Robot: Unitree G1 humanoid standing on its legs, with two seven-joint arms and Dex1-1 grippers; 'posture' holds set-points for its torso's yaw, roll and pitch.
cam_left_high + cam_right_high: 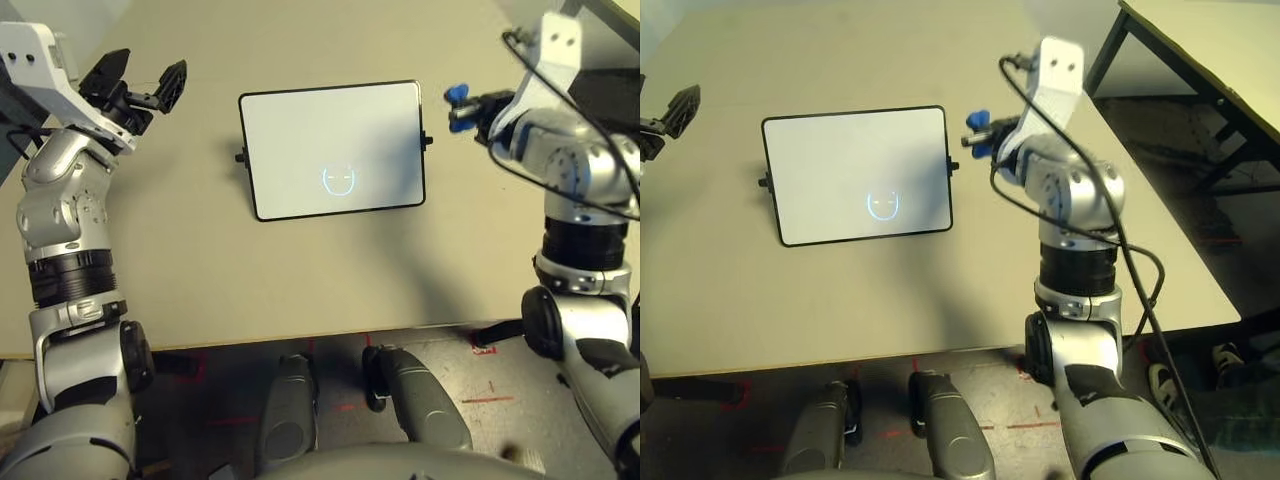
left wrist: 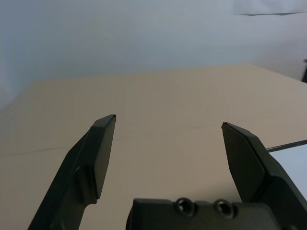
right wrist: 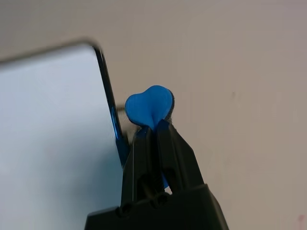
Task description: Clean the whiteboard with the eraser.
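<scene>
Eraser [image 3: 149,106], bright blue, rounded, clamped in right gripper [image 3: 154,125] beside whiteboard [image 1: 335,130], white, black-framed; left gripper [image 2: 168,120] wide.

The whiteboard [image 1: 310,140], a white rectangle with a thin black frame, rounded corners and black side knobs, stands on the bench [image 1: 290,270]. The bright blue, lobed eraser [image 3: 149,106] is gripped in the right end effector [image 3: 156,125], just beyond the whiteboard's right-hand knob.
</scene>
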